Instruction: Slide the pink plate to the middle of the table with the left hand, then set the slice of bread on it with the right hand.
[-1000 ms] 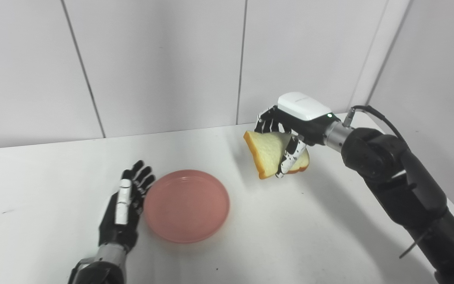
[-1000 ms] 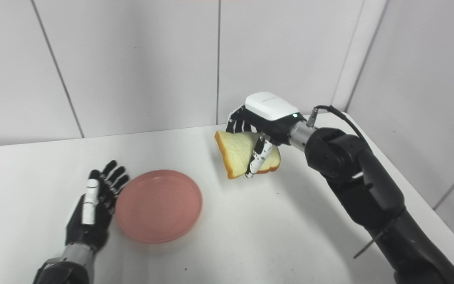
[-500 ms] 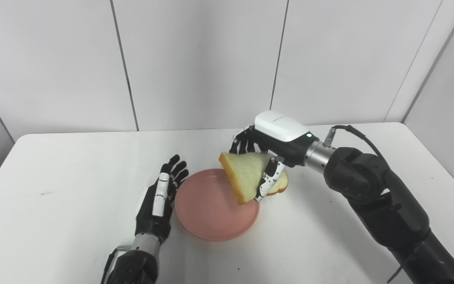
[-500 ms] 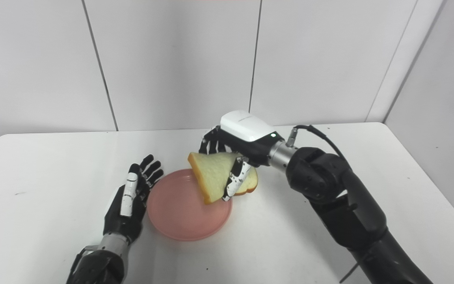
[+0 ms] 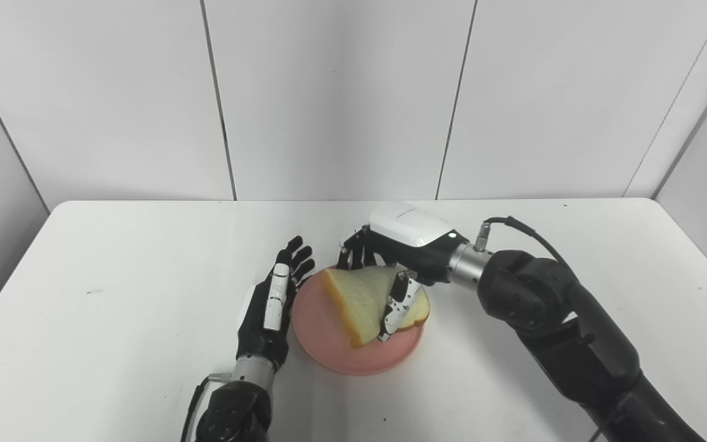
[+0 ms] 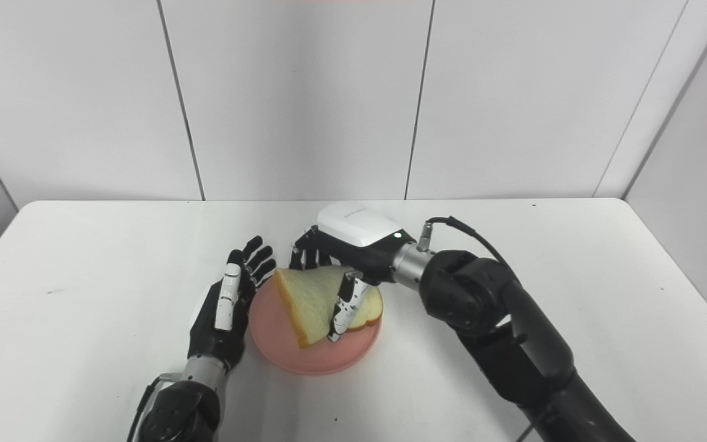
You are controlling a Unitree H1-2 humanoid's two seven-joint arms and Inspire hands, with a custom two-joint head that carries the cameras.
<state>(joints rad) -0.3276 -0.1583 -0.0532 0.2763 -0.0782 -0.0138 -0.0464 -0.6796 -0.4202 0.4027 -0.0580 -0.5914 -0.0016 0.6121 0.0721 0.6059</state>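
One pink plate (image 5: 329, 344) and one bread slice (image 5: 359, 301) gripped tilted over it by the right hand (image 5: 405, 258), left hand (image 5: 270, 313) open beside the plate, white counter (image 5: 114, 258), white-paneled walls (image 5: 329, 92).

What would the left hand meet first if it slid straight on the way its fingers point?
Probably nothing but bare white table. The open left hand lies beside the round pink plate, fingers aimed at the far wall; the right hand sits slightly to the side, though depth is unclear.

Pink plate (image 5: 329, 344), pale yellow bread (image 5: 359, 301) with tan crust, white table (image 5: 114, 276).
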